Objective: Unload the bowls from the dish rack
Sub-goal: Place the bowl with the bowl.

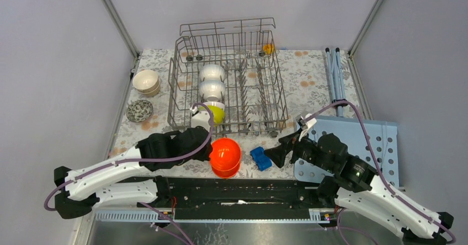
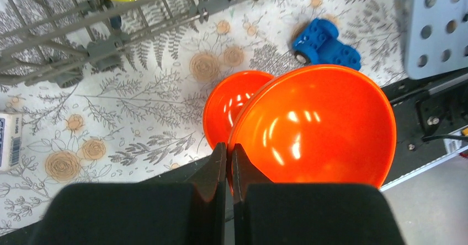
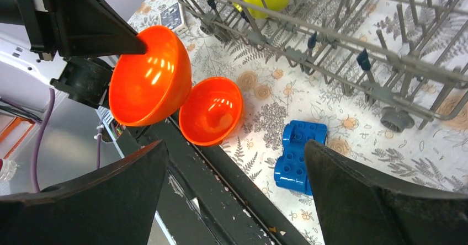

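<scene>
Tablecloth (image 2: 138, 118) — left end effector (image 2: 229, 162) pinches orange bowl (image 2: 325, 129), seemingly half-hiding another (image 2: 229, 104); right one (image 3: 234, 148) wide.

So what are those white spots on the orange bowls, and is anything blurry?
Left wrist view: bright glare on the held glossy orange bowl; the black left gripper looks slightly soft, being so near the lens. Right wrist view: same glare. Top view: even light, nothing blurred.
</scene>
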You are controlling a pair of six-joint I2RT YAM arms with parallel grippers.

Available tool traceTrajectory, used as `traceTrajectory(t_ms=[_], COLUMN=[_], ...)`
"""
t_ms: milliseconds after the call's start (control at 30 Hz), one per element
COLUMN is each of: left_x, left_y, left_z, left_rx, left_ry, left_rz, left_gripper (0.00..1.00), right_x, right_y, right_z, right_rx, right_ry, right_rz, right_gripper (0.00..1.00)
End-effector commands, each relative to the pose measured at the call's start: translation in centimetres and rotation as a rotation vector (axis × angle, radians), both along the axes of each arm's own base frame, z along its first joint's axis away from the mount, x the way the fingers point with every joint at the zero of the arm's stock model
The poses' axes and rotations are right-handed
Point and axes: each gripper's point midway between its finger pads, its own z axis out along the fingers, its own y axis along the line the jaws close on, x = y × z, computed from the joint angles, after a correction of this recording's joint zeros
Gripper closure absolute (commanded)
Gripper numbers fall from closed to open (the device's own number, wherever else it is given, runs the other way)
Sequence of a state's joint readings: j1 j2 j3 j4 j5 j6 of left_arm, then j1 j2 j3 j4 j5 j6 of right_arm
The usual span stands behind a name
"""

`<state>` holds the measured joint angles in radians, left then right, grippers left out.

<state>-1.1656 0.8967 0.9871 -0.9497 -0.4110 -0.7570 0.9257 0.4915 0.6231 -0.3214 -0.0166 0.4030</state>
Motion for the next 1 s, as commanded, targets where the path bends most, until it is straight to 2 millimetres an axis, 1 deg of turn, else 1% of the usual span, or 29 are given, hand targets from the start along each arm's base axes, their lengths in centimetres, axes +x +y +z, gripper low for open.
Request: traceTrajectory(t_ms=[0,67,233,367,500,667,767,967], left_x=[-0.5,-0.6,-0.5,-0.4,-0.1,-0.1,-0.1,0.1], left_y=[-0.8,-1.6,-2.1,-2.4,-2.1,-1.3,-0.8,0.1], left_z=[-1.1,-1.8,-4.9,-6.0,-6.3,-7.4,-8.1,-8.8], left_rx=[-0.023,-0.04,0.001,0.001,0.003,0.03,0.049,0.059], left_ry=[0.041,0.046,0.082,0.092,0.08,0.084,0.087,0.076], left_rz=[-0.01,-0.031,-0.014,-0.011,0.017,0.043,0.058,0.095], left_gripper=[1.0,1.0,1.0,1.0,1.0,1.0,1.0,1.0], right_x=[-0.3,-0.4,-0.6,-0.5,-0.6,-0.5,-0.5,-0.5], right_y=[0.4,0.5,1.3,1.8,2.3,2.3,2.7,2.8], right_z=[-0.4,-1.2,-3.4,-4.6,-4.6,-5.7,-5.2,-5.5], right_rx=[0.1,0.112,0.115,0.115,0.156,0.159,0.186,0.186], right_ry=[-0.009,0.009,0.069,0.106,0.119,0.142,0.139,0.148], right_rz=[0.001,-0.001,0.012,0.009,0.018,0.005,0.013,0.014], right_gripper=[0.0,0.0,0.01,0.01,0.01,0.01,0.01,0.01])
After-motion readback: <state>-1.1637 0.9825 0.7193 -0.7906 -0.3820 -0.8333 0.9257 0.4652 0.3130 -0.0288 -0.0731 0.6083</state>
